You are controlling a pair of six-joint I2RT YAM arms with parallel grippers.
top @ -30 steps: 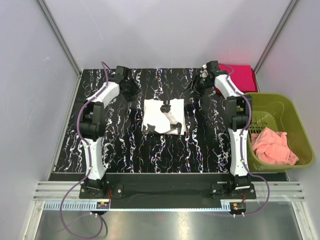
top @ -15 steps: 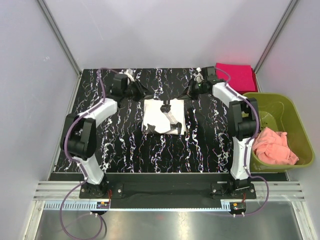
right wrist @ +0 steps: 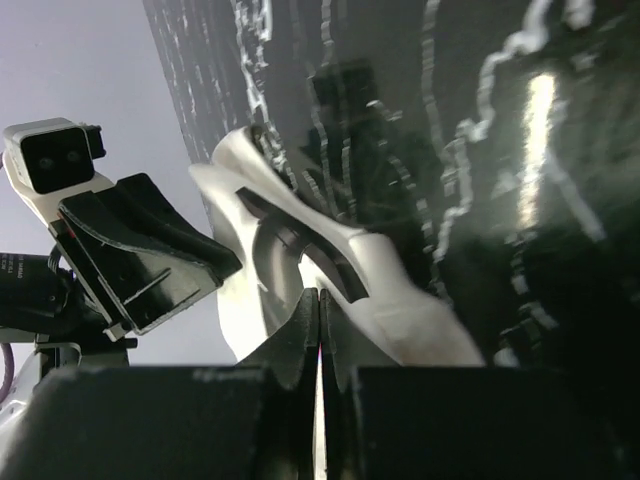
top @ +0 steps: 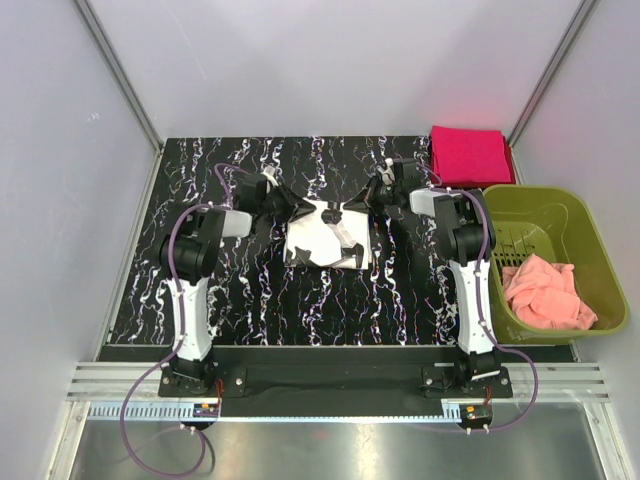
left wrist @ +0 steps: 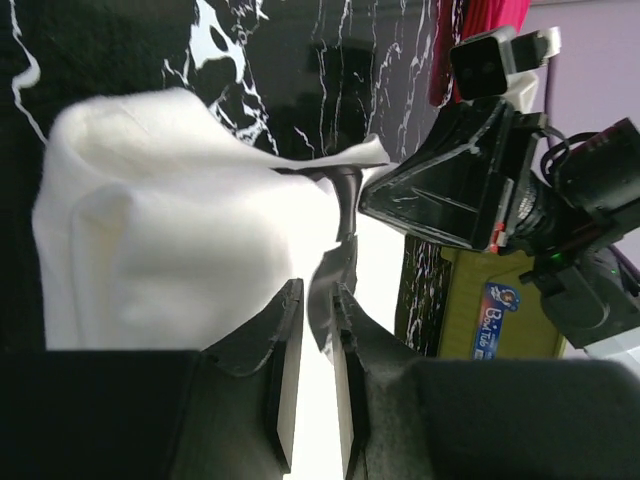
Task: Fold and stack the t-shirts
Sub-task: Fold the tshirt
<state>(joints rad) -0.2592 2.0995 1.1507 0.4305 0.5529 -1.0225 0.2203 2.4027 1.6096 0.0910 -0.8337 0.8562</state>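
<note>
The cream-white t-shirt (top: 325, 238) lies folded mid-table, black print showing on top. Its two far corners lie on the table. My left gripper (top: 285, 203) is shut at the shirt's far part, inward of the far-left corner; in the left wrist view a dark printed edge of the cream-white t-shirt (left wrist: 170, 230) runs between the jaws of my left gripper (left wrist: 315, 290). My right gripper (top: 371, 196) is shut at the shirt's far part, inward of the far-right corner, and in its wrist view the cream-white t-shirt (right wrist: 400, 300) meets the pressed-together jaws of my right gripper (right wrist: 319, 292). The magenta-red t-shirt (top: 470, 155) lies folded at the far right corner.
An olive-green basket (top: 598, 262) stands off the table's right side with a pink cloth (top: 545, 292) bundled in it. Grey walls close in the back and both sides. The black marbled tabletop (top: 230, 290) stretches towards the arm bases.
Both grippers came in from the left and right to the white shirt's far edge and shut on it. The shirt's far corners still lie on the table.
</note>
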